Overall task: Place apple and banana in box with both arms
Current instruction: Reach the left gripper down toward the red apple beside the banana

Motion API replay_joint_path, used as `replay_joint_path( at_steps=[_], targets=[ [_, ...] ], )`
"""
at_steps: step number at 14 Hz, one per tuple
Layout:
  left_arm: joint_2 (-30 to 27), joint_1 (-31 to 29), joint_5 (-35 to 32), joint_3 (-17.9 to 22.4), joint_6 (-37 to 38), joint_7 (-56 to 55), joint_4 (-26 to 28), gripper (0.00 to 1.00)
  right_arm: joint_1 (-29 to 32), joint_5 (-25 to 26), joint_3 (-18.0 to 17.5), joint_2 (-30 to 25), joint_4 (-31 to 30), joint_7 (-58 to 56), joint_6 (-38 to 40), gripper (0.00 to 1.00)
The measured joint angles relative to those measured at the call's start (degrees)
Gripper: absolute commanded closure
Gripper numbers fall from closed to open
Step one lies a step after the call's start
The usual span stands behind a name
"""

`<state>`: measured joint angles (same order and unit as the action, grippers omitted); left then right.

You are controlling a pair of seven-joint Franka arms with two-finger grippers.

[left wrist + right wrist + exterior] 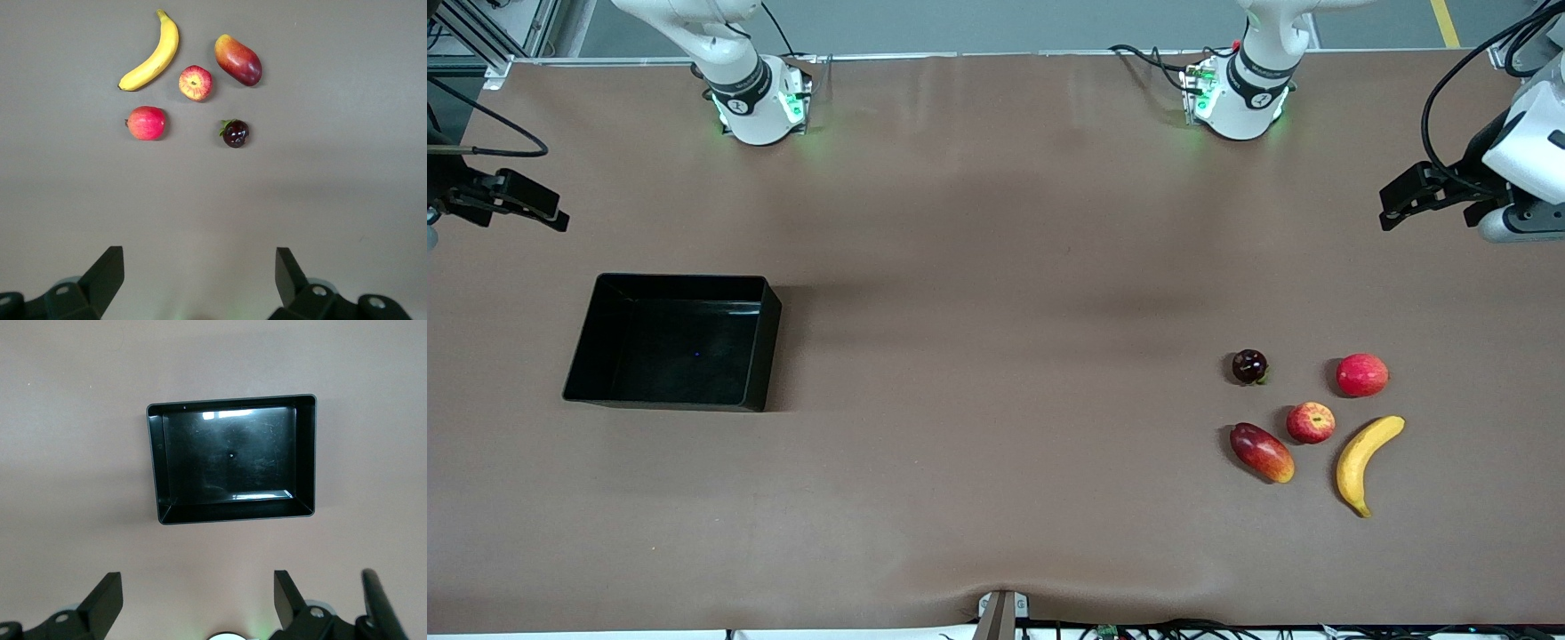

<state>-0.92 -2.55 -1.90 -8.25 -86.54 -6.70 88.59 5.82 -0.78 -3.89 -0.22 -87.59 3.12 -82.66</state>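
Left gripper (197, 277) is waiting over bare table at the left arm's end, jaws apart, empty. Right gripper (193, 600) is hovering at the right arm's end, jaws apart. Apple (1311, 422) is lying at 10 o'clock of the banana (1366, 460), just beside the mango (1262, 452). Box (591, 331) is sitting empty, well apart.

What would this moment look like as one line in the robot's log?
left claw: open, waiting | right claw: open, waiting | apple, banana: on table | box: empty
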Motion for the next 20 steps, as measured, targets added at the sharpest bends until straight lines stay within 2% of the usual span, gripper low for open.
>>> replay_joint_path(
  at_steps=[5, 8, 15, 20],
  targets=[
    [0.3, -0.1, 0.0, 0.2, 0.0, 0.0, 0.0, 0.00, 0.1, 0.0, 0.0, 0.0, 0.0, 0.0, -0.1, 0.00],
    [2.7, -1.7, 0.0, 0.3, -1.4, 0.0, -0.1, 0.00, 0.5, 0.0, 0.0, 0.4, -0.1, 0.0, -0.2, 0.00],
    [18.4, -4.6, -0.1, 0.4, -19.8, 3.4, 0.1, 0.00, 3.3, 2.0, 0.1, 7.5, -0.3, -0.5, -5.7, 0.00],
    [30.3, -4.6, -0.1, 0.2, -34.6, 7.3, 0.1, 0.00, 6.7, 2.5, 0.5, 14.0, 0.4, -7.5, -11.7, 0.00]
  ],
)
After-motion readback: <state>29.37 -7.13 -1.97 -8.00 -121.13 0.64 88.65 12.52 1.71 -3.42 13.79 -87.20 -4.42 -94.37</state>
